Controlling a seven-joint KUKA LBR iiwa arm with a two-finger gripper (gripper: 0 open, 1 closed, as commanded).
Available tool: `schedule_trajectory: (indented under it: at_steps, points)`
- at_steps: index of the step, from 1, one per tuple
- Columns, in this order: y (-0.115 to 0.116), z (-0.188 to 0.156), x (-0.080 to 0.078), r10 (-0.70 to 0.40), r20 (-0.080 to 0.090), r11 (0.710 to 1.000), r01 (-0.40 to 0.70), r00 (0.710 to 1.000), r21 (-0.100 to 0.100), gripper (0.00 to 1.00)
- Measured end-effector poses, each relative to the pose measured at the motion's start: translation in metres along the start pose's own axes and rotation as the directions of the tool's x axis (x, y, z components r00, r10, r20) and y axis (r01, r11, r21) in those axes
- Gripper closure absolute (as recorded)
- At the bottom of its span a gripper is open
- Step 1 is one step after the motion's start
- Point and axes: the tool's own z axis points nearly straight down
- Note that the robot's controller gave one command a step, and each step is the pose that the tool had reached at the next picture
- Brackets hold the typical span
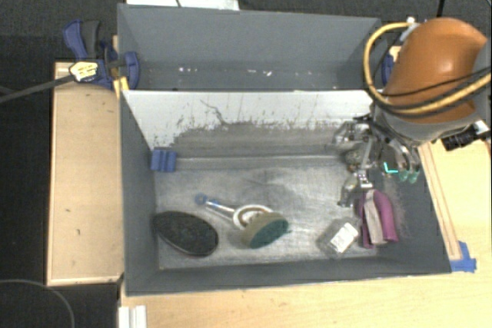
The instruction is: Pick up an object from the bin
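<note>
1. Gripper (358, 192): it hangs low at the right end of the bin (246, 50), close to the floor. It sits below the orange cover (438, 65) on the wrist, around which yellow cables (374, 50) loop. The view does not show whether it is open or closed. Nothing can be seen held in it.

2. Nearest thing: a purple thing (382, 217), long and flat with paler pink strips along it. It lies just beside the gripper, on the side toward the near wall and slightly to the view's right. Its upper end reaches up to the gripper's tip; contact cannot be confirmed.

3. Second nearest: a small white packet (340, 236). It lies near the gripper, toward the near wall and slightly to the view's left, just beside the purple thing.

4. Other things, all well to the view's left of the gripper:
- a teal disc (267, 231), touching a white ring (250, 214), from which a thin blue handle (211, 203) runs farther away;
- a black oval (184, 233), beyond the disc and near the left wall;
- a blue block (163, 160), farthest away, at the foot of the back wall.

5. These 6 things lie singly on the floor; none is heaped on another.
</note>
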Motion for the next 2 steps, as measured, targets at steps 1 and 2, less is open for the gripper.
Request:
schedule_trajectory:
  at_steps: [1,2]
  points:
    - [0.072,0.081,0.052,-0.035,-0.005,0.999,0.035,0.999,-0.003,0.0]
    - [0.086,0.153,0.054,-0.203,0.022,0.979,0.203,0.979,0.003,0.0]
